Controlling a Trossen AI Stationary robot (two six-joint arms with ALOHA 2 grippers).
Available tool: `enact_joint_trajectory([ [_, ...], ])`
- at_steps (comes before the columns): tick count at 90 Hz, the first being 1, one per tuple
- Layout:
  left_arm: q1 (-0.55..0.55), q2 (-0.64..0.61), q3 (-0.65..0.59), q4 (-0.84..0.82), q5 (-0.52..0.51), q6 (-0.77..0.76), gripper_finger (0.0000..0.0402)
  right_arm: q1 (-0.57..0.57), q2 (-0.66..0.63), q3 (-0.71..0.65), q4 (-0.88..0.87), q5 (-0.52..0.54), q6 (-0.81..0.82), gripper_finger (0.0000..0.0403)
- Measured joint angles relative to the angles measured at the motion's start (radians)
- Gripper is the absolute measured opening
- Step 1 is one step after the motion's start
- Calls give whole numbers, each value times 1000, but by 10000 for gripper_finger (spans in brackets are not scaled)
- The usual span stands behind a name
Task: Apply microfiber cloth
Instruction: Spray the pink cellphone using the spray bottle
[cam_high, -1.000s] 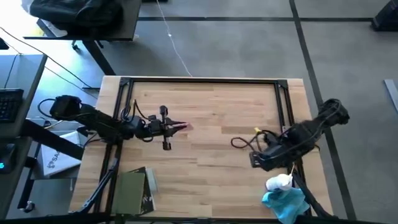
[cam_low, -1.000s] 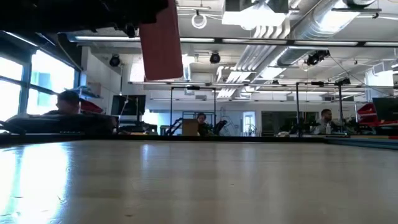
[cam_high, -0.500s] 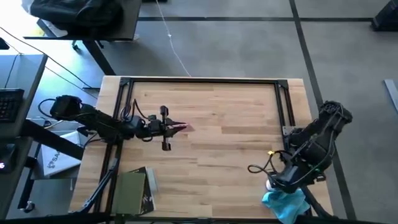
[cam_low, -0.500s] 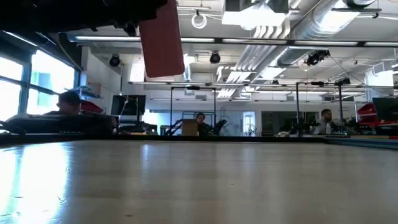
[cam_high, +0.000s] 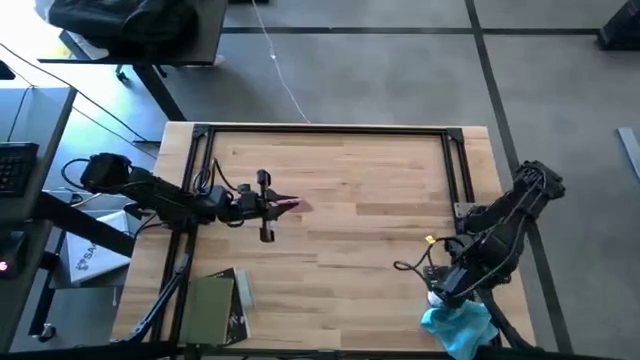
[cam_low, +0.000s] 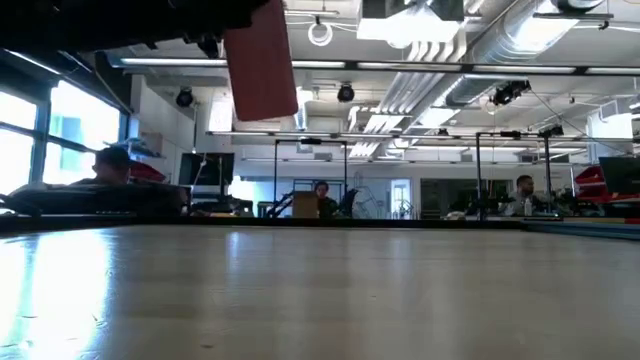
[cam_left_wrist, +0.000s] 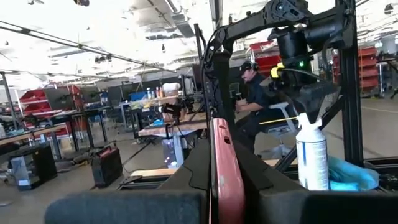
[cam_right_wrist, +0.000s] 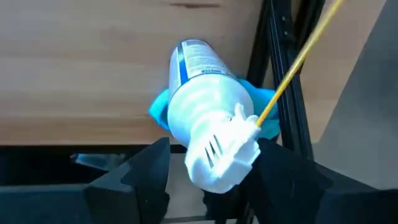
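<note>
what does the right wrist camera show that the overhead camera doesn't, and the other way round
Only the right wrist view shows the white spray bottle close up, its nozzle between the open right tool's fingers, label readable. Only the overhead view shows the whole table, the left tool shut on a pink object, and a green box at the near edge. Both show the blue cloth under the bottle at the table's right near corner, beside the black frame.
</note>
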Motion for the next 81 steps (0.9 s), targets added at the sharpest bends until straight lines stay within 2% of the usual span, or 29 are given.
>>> enact_joint_trajectory([
  [13, 0, 0, 0, 3, 0, 0, 7, 4, 0, 0, 4, -60, 16, 180],
  [33, 0, 0, 0, 4, 0, 0, 7, 2, 0, 0, 1, 6, -10, 133],
  [48, 0, 0, 0, 4, 0, -1, 7, 11, 4, 0, 0, 7, -54, 103],
  [81, 0, 0, 0, 4, -3, -8, 7, 15, 41, 0, -1, 17, -244, 89],
])
